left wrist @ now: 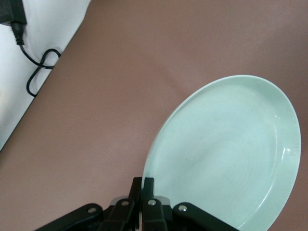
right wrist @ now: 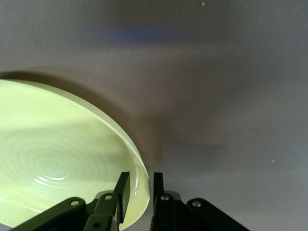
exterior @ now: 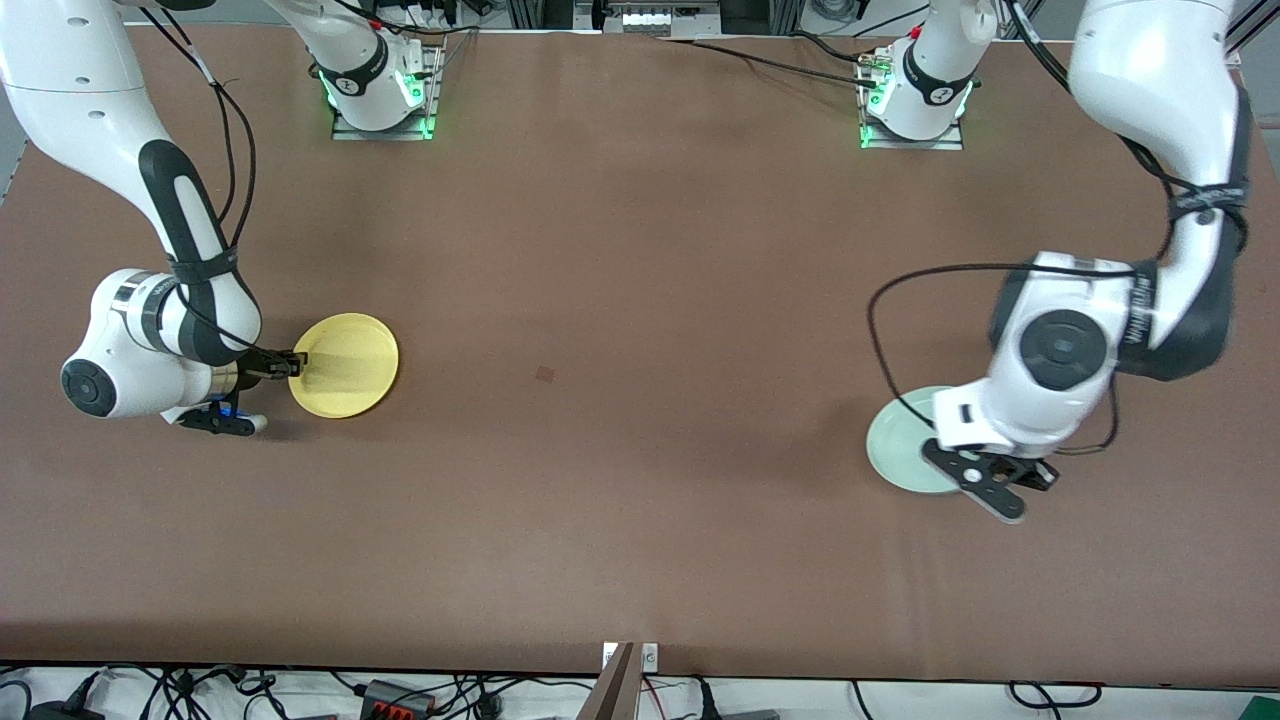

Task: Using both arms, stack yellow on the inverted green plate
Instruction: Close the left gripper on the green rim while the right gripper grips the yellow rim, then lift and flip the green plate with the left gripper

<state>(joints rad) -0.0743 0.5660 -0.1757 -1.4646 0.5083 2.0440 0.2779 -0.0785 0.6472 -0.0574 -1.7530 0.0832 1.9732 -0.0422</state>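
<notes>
Wrist views: left claw (left wrist: 143,185) clamps green plate (left wrist: 226,154); right claw (right wrist: 138,185) straddles yellow (right wrist: 57,154) rim, apart.

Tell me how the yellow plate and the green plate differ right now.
Colour: the yellow plate is bright yellow, the green plate pale mint.
Place: the yellow plate lies toward the right arm's end of the table, the green plate toward the left arm's end.
Grip: the left hand is pinched shut on the green plate's rim; the right hand straddles the yellow plate's rim with a gap showing.
Shared: both are round, shallow and low-rimmed.
</notes>
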